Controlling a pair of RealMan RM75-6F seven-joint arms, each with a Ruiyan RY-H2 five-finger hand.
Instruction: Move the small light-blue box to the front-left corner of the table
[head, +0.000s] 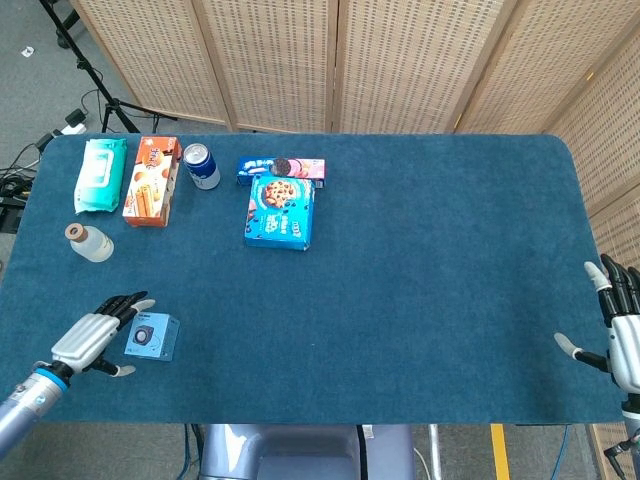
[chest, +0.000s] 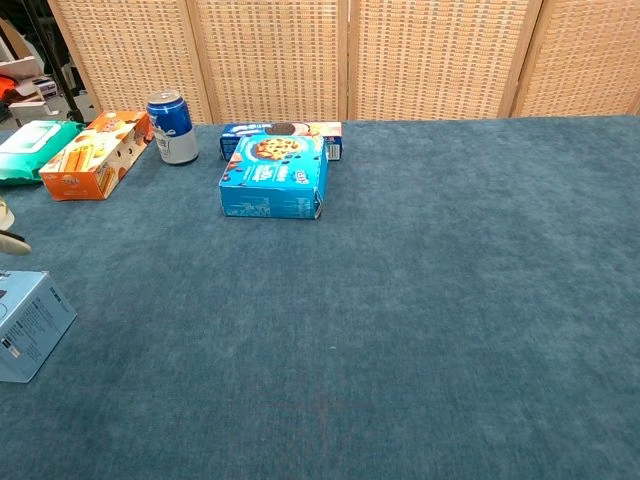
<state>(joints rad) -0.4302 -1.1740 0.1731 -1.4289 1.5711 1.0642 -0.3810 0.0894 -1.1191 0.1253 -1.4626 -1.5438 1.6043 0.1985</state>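
The small light-blue box (head: 152, 336) lies flat on the blue cloth near the table's front-left corner, a round dark mark on its top. In the chest view the box (chest: 30, 322) shows at the left edge. My left hand (head: 93, 339) sits just left of the box with fingers spread, holding nothing; whether a fingertip touches the box I cannot tell. Only one of its fingertips (chest: 14, 241) reaches into the chest view. My right hand (head: 622, 335) hovers at the table's right edge, fingers apart and empty.
At the back left stand a green wipes pack (head: 101, 173), an orange snack box (head: 151, 180), a blue can (head: 202, 165), an Oreo pack (head: 281, 168) and a blue cookie box (head: 281, 211). A small clear bottle (head: 89, 242) lies left, behind my left hand.
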